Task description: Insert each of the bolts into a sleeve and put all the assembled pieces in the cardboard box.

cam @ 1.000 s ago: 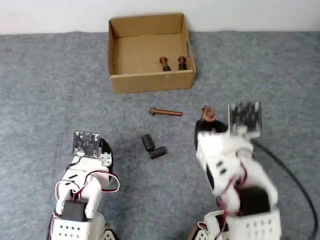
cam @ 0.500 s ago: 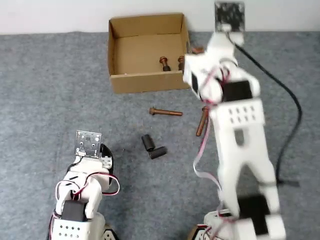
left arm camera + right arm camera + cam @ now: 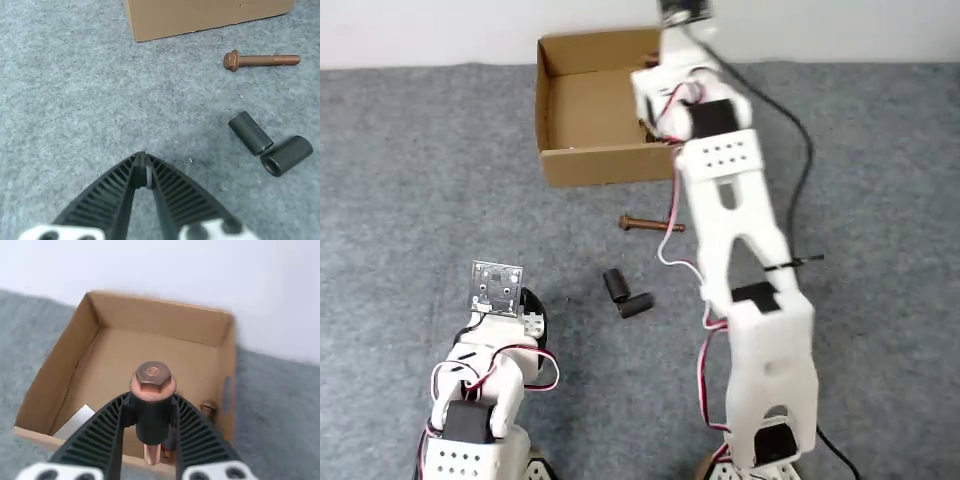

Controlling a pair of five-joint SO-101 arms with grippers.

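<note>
My right gripper (image 3: 151, 407) is shut on a black sleeve (image 3: 150, 427) with a copper bolt through it, the hex head (image 3: 152, 380) on top. It hangs over the open cardboard box (image 3: 160, 307), where another assembled piece (image 3: 207, 410) lies near a wall. From above, the right arm (image 3: 720, 190) stretches to the box (image 3: 546, 110) at the back. A loose bolt (image 3: 650, 224) and two black sleeves (image 3: 615, 285) (image 3: 636, 305) lie on the carpet in front of the box. My left gripper (image 3: 141, 167) is shut on nothing, low and to the left of the sleeves (image 3: 250, 132).
Grey carpet covers the table. The left arm (image 3: 485, 360) sits at the front left, the right arm's base (image 3: 765, 400) at the front right. A white wall runs behind the box.
The right arm has swung from the middle of the table back to over the box, carrying the sleeved bolt. The left arm has stayed still.
</note>
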